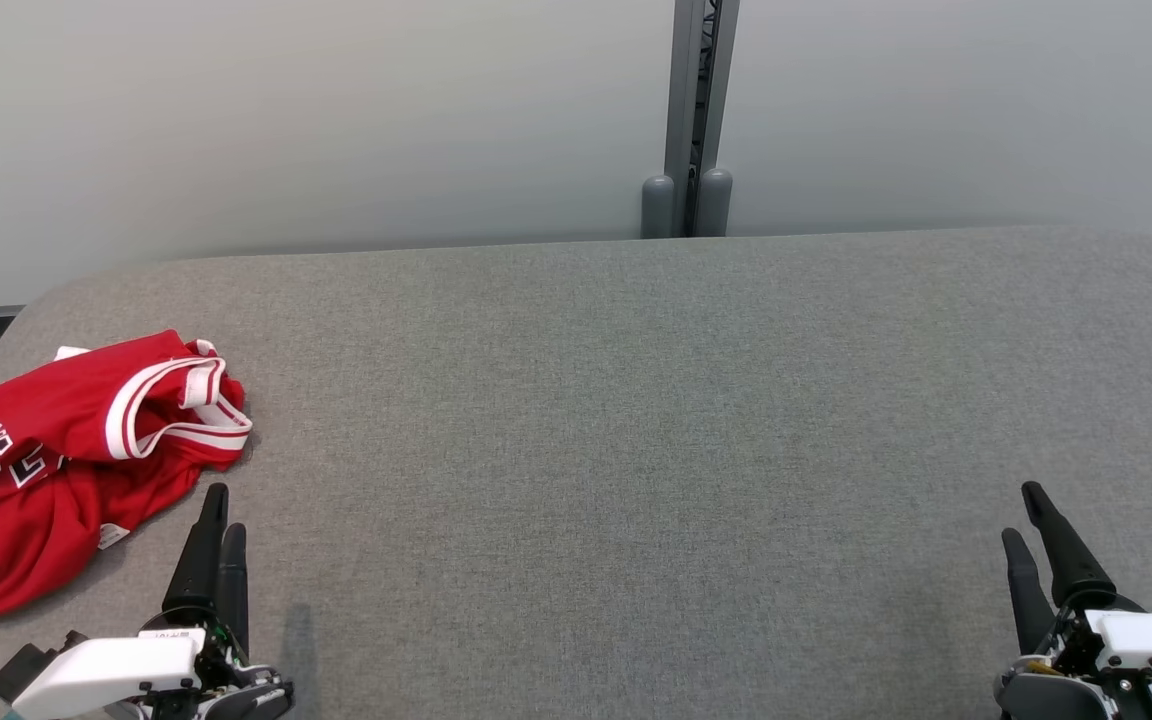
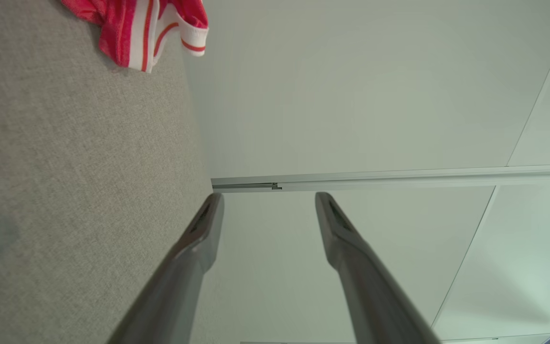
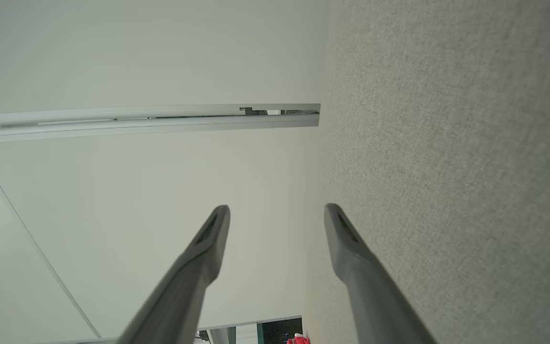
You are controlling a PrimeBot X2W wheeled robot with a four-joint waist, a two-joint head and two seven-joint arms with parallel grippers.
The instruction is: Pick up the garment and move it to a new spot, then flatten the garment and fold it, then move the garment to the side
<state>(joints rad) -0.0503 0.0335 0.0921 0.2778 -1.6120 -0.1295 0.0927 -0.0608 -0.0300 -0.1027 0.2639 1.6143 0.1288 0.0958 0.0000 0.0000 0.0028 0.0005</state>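
Over by the desk's [image 1: 636,400] left edge, the jersey [image 1: 46,450] sat crumpled. Both the left claw [image 1: 225,510] and right claw [image 1: 1022,512] hung released, empty, likely prepping a grab.

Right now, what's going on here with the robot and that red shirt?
Nothing is being handled yet. The red jersey lies crumpled at the left end of the grey fabric-covered table. The left pincer is open just beside it, apparently not touching, and the right pincer is open over bare table far to the right. Picking up, flattening and folding are not yet begun.
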